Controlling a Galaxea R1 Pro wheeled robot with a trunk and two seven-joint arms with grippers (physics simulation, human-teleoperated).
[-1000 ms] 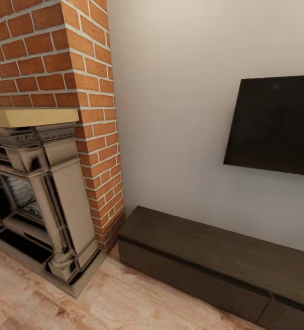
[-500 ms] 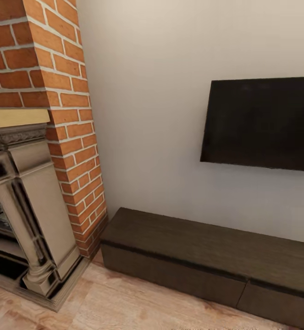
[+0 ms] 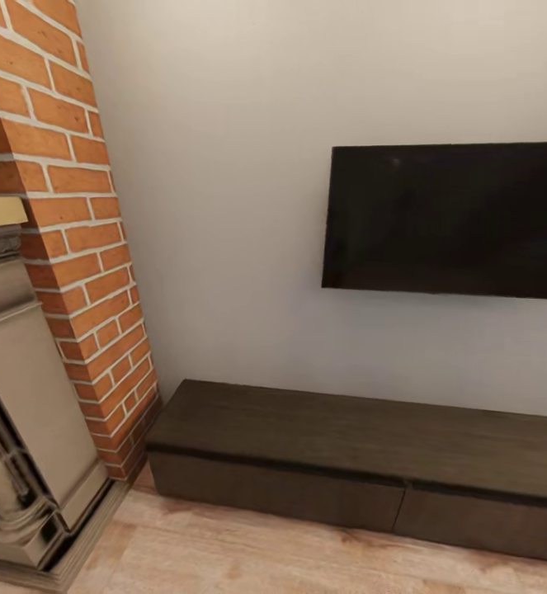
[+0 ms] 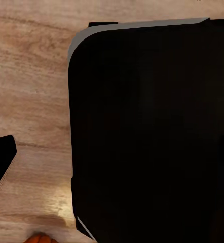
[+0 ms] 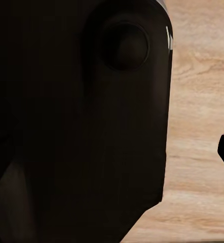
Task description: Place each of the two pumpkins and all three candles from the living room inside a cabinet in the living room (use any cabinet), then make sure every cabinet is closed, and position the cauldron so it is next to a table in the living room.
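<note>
Robot in transit; grippers themselves cannot be made out in either wrist view, so whether the fingers stand apart or together cannot be told. Left wrist camera looks down past a black rounded body of the robot (image 4: pixel 152 131) at the wood floor (image 4: pixel 31 91); a sliver of orange at the frame edge (image 4: pixel 40 238) may be a pumpkin, too little visible to confirm. Right wrist camera: dark robot housing (image 5: pixel 81 121), same pale planks beyond. Ahead in the head view, the cabinet (image 3: pixel 364 445) sits against the wall, both visible drawer fronts shut, top bare. Judgement: approach squarely, stop with reach margin so a drawer can slide out unobstructed. Left of it, brick chimney (image 3: pixel 75 247) and fireplace surround (image 3: pixel 25 429); above, wall-mounted TV (image 3: pixel 446 219) on plain wall.
</note>
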